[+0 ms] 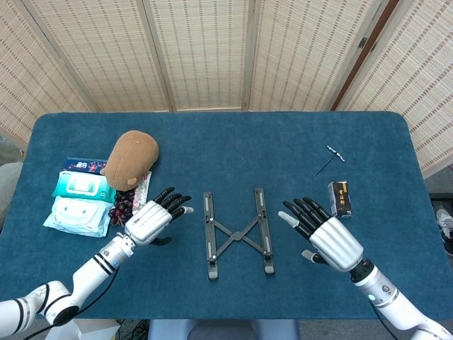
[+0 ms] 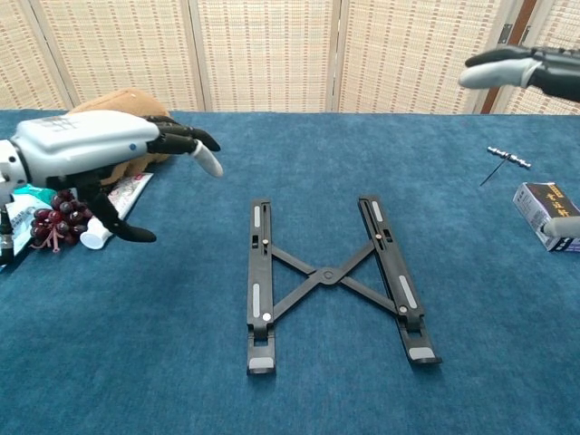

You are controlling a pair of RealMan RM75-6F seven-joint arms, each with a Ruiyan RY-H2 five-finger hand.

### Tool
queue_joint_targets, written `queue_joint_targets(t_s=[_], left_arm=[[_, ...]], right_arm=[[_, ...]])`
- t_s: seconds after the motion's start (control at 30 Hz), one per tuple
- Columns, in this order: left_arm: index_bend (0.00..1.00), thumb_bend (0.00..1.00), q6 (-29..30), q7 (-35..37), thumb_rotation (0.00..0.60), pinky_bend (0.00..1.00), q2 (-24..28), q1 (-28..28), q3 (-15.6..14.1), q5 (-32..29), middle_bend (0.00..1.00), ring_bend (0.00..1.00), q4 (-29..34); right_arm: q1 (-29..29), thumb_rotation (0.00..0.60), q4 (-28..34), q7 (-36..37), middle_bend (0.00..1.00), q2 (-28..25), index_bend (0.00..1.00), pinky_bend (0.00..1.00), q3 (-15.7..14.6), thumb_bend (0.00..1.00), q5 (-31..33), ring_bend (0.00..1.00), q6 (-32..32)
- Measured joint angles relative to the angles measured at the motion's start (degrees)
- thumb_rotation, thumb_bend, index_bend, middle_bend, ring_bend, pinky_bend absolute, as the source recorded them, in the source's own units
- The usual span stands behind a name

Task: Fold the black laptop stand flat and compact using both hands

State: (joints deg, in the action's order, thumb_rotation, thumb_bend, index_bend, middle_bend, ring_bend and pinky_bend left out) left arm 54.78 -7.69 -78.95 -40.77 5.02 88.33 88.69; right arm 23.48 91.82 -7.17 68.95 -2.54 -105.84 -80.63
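Looks like a staged lab test bench to us, not a home or office: we see a table (image 1: 368, 149) covered in blue felt, boxed in by woven folding screens (image 1: 205, 53) from 10 to 2 o'clock. Props are unrelated odds and ends: plush toy (image 1: 131, 159), wipes packs (image 1: 78, 198) and grapes (image 2: 53, 220) at 9 o'clock, small box (image 1: 340, 198) at 3 o'clock.
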Motion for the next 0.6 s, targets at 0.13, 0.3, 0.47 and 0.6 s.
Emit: queue_joint_targets(t_s=[0.13,0.3,0.47,0.6], left_arm=[[0.16,0.15,-2.37,-0.91,0.600,0.00,-3.66,-1.73,0.73,-2.15,0.09,0.11,-3.58],[0.11,0.15,-4.80,-2.36,0.600,0.00,-8.10,-3.05,1.85,-7.07,0.07,0.10,-7.67],[0.08,0.14,-5.61,-4.75,0.600,0.00,-11.74,-3.96,2.89,-10.63,0.05,0.08,-10.30],[0.08,0.12,-6.61,-6.45,0.600,0.00,-14.17,-4.83,3.82,-14.19,0.04,0.07,-11.66]], right_arm=[[0.11,0.600,-1.47,-2.34,0.00,1.92,0.00,0.06,0.08,0.00,0.03,0.00,1.46],[-0.07,0.600,-2.88,-7.93,0.00,4.88,0.00,0.01,0.67,0.00,0.76,0.00,2.73],[-0.44,0.600,-3.67,-12.19,0.00,8.12,0.00,0.00,1.22,0.00,3.38,0.00,5.18],[-0.33,0.600,-5.10,-13.74,0.00,10.35,0.00,0.00,1.58,0.00,4.75,0.00,7.02]])
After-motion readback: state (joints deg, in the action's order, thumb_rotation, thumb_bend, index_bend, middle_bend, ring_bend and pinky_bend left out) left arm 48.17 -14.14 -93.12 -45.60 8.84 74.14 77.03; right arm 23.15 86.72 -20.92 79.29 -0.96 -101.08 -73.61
